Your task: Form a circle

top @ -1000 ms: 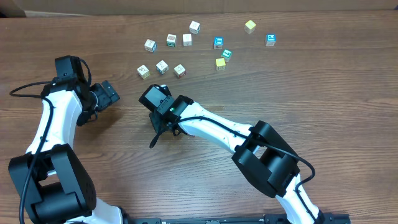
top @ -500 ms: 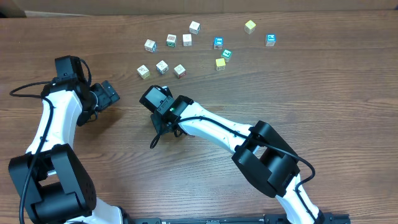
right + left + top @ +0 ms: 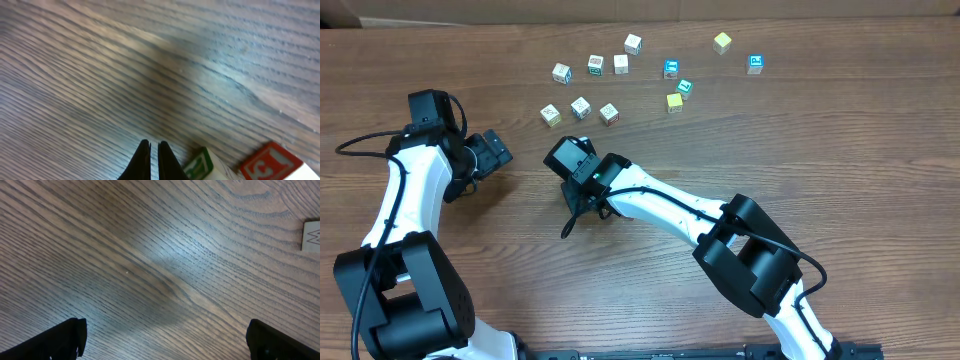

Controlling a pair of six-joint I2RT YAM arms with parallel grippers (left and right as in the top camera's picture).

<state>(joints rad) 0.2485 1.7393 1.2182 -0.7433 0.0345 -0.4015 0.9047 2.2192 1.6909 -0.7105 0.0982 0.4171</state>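
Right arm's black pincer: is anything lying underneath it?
From above, the white right arm covers that spot. Its own camera shows the shut right pincer over the brown wooden table, with a green-printed whitish cube and a red-faced cube beside it. More may be hidden.

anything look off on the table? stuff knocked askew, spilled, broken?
Nothing damaged or spilled. The cubes lie loosely scattered on the table, turned at different angles and not in any ring. A yellowish cube and a blue-faced cube sit apart, off to the right of the rest.
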